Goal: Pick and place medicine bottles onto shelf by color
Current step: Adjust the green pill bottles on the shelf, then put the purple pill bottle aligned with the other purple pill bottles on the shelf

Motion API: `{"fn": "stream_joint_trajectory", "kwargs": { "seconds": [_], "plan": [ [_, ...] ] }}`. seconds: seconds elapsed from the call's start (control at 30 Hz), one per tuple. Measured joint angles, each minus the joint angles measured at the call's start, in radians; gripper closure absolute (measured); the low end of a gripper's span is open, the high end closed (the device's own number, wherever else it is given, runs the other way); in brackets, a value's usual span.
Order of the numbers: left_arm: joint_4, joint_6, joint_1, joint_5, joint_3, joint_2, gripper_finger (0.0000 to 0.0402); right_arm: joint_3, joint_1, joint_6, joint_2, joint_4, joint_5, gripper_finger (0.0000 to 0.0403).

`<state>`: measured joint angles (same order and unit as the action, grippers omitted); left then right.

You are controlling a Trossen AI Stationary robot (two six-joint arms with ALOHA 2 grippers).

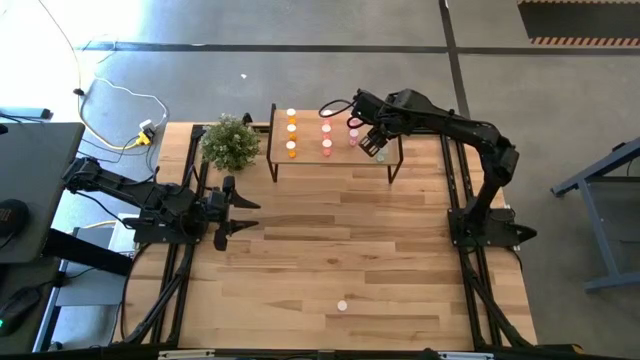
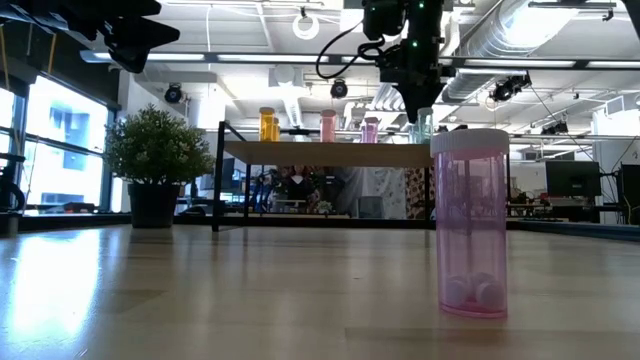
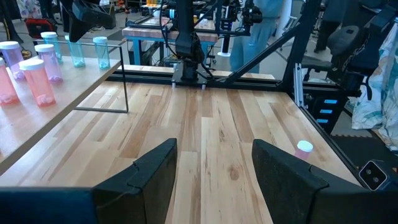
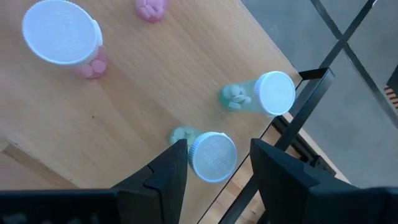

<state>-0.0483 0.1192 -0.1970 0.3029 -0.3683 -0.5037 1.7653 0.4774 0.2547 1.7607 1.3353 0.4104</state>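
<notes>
Pale green bottle (image 4: 211, 155) stands on the shelf (image 1: 340, 160) between the right claw's (image 4: 214, 163) parted fingers. Most bottles are sorted there; one pink bottle (image 1: 342, 306) waits on the worktop (image 1: 330, 240). Left claw (image 1: 240, 213) hovers half open.

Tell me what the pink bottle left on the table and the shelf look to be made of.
The pink bottle looks like clear tinted plastic with a matte white cap: light passes through and white pills show at its bottom. The shelf appears to have a light wood top, with visible grain in the right wrist view, on thin black legs, probably metal.
</notes>
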Motion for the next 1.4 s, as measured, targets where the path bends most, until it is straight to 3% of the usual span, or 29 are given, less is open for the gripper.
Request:
{"fn": "stream_joint_trajectory", "kwargs": {
  "seconds": [0.5, 0.83, 1.13, 1.4],
  "plan": [
    [-0.009, 0.000, 0.000, 0.000, 0.000, 0.000, 0.0202, 0.002, -0.011, 0.026, -0.001, 0.010, -0.025, 0.0236],
    [-0.009, 0.000, 0.000, 0.000, 0.000, 0.000, 0.0202, 0.111, -0.029, 0.016, -0.001, 0.044, 0.008, 0.0236],
    [-0.009, 0.000, 0.000, 0.000, 0.000, 0.000, 0.0202, 0.179, -0.160, 0.034, -0.036, 0.142, 0.155, 0.0236],
    [-0.007, 0.000, 0.000, 0.000, 0.000, 0.000, 0.0202, 0.100, -0.327, 0.094, -0.129, 0.141, 0.154, 0.0236]
  ]
}}
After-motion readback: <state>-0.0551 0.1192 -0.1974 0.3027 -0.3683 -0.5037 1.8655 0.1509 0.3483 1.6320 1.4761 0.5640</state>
